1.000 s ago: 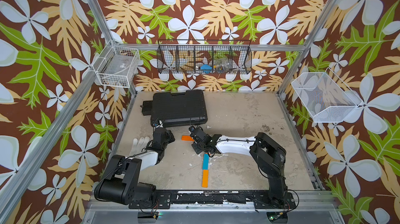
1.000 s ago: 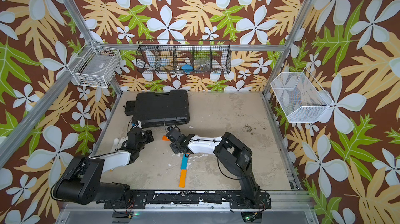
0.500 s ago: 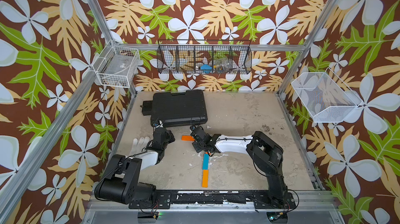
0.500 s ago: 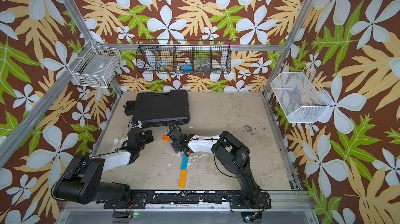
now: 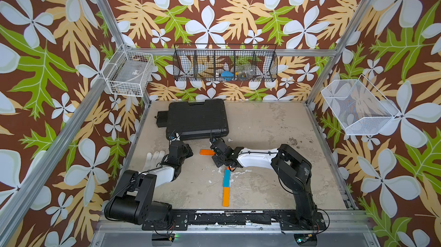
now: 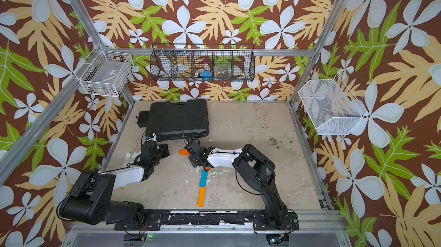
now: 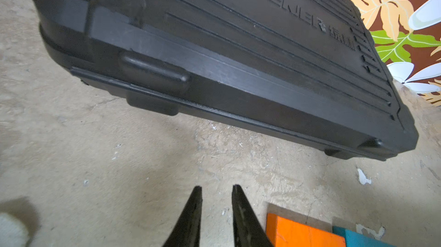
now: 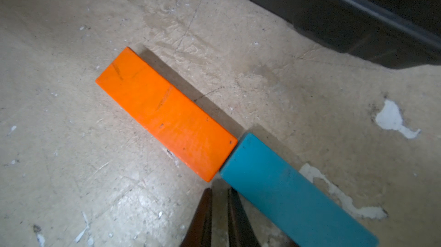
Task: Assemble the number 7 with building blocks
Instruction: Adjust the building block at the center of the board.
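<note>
The number 7 (image 6: 203, 178) lies near the middle of the worn beige tabletop (image 5: 262, 126), in front of the ribbed black plastic case (image 5: 196, 119); it is built of small, flat, smooth building blocks laid end to end.

The top stroke shows best in the right wrist view. There a bright orange bar (image 8: 164, 114), marked with a few faint dark scuffs, meets a sky-blue bar (image 8: 293, 193) short end to short end; the two touch and their long edges are offset by a small step.

The stem shows in both top views. A blue stem bar (image 5: 226, 177) sits end to end with an orange foot bar (image 5: 226, 197) nearer the front rail, the pair leaning slightly. An orange sliver (image 5: 228, 168) peeks out from under the right arm, beyond the blue stem bar (the rest of that block is hidden, so I cannot tell whether the stem meets the top stroke).

The right gripper (image 8: 219, 193) sits just beside the joint of the top stroke, close along the sky-blue bar's long edge; its fingers are pressed almost together and pinch nothing.

The left gripper (image 7: 216, 188) points at the case, near the free end of the bright orange bar; its fingers stand a little apart with bare table between them, and they hold nothing.

A white glove (image 5: 155, 156) lies near the table's edge, beside the left arm.
</note>
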